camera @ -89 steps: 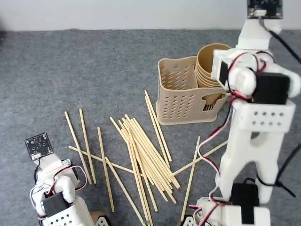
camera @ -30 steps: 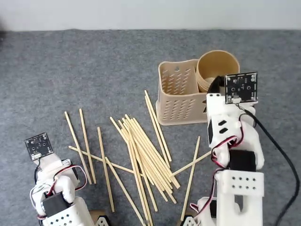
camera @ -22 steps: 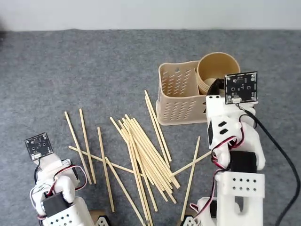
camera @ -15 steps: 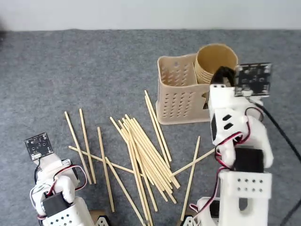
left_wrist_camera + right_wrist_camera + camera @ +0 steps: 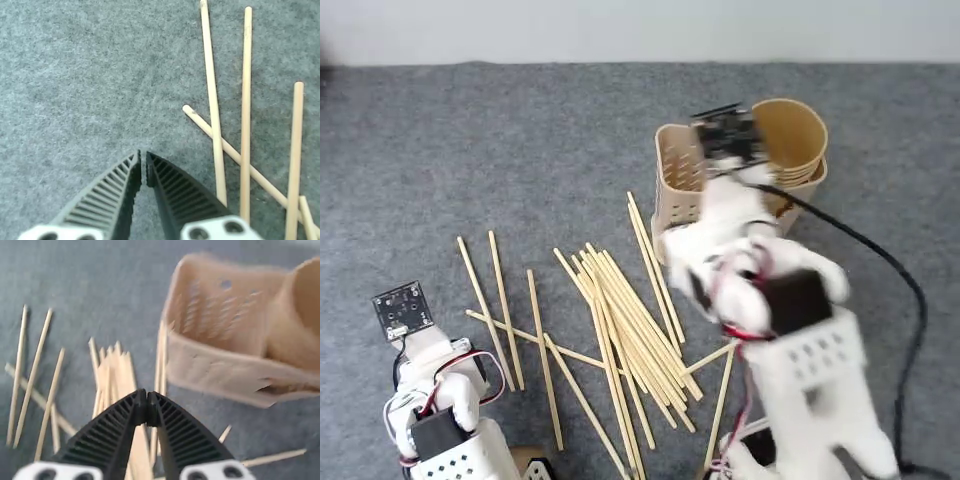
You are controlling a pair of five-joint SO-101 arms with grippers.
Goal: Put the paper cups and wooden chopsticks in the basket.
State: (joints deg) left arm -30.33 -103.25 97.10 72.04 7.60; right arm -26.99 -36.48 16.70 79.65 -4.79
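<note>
Many wooden chopsticks [image 5: 620, 330] lie loose on the grey tabletop [image 5: 470, 150], and the paper cups [image 5: 790, 140] stand stacked in the basket [image 5: 678, 175].
The right gripper [image 5: 146, 407], jaws together and holding nothing, has swung from beside the cups to above the chopsticks, probably just before the basket. The left gripper [image 5: 141, 167], also closed, has not moved.

Basket: there was one basket [image 5: 676, 196].
Paper cups: there was one stack of paper cups [image 5: 790, 135]. A few cups sat inside each other, but how many could not be told.
Chopsticks: there were many chopsticks [image 5: 620, 320], about twenty. The ones in the thick pile lay on top of each other and were too hard to count one by one.
Arms: there were two arms [image 5: 770, 300].
Hands: there were two, the left hand [image 5: 141, 167] and the right hand [image 5: 146, 401].
Surface: there was one grey surface [image 5: 520, 130].
</note>
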